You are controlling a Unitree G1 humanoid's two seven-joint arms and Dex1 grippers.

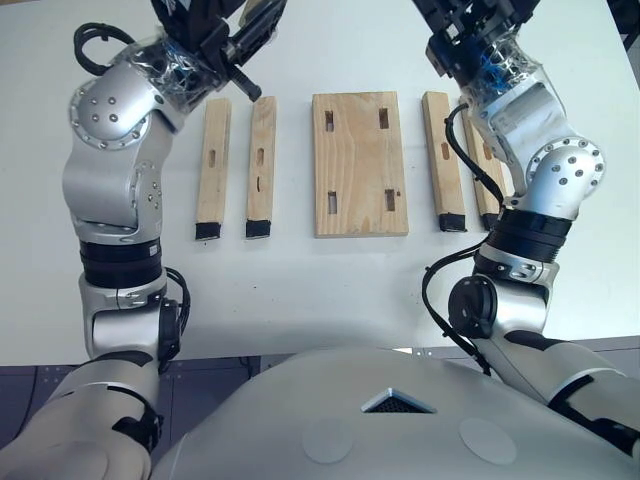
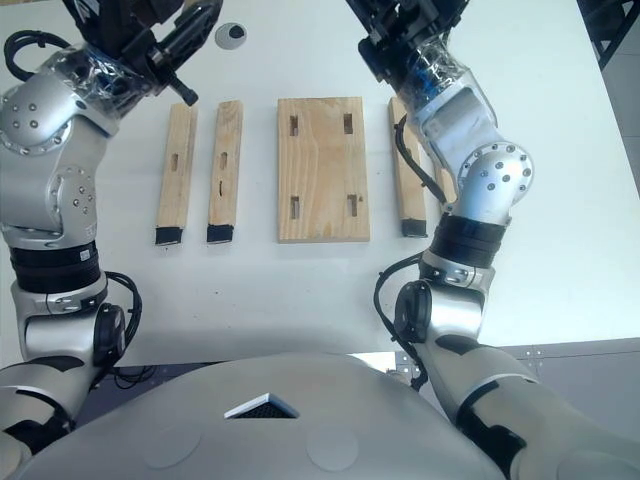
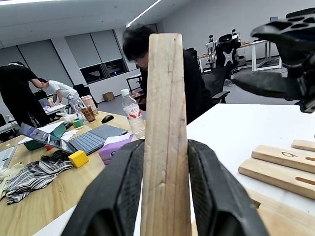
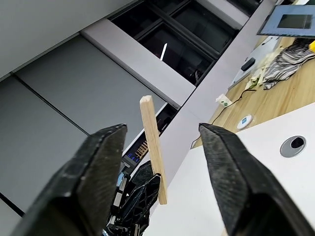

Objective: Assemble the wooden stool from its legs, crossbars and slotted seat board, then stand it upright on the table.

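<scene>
The slotted seat board (image 1: 360, 163) lies flat mid-table. Two wooden legs (image 1: 213, 168) (image 1: 261, 165) lie to its left, and two more (image 1: 441, 160) (image 1: 487, 175) to its right, the outer one partly under my right arm. My left gripper (image 3: 166, 147) is raised above the far left of the table and is shut on a crossbar (image 3: 166, 98) held upright. My right gripper (image 4: 161, 129) is raised at the far right, half open with nothing between its fingers. It faces the left gripper, and the held crossbar (image 4: 153, 147) shows beyond its fingers.
The white table (image 1: 300, 280) has bare room in front of the parts. A round cable hole (image 2: 230, 34) sits at the far edge. Beyond the table stands a wooden desk (image 3: 44, 206) with a laptop and a bottle.
</scene>
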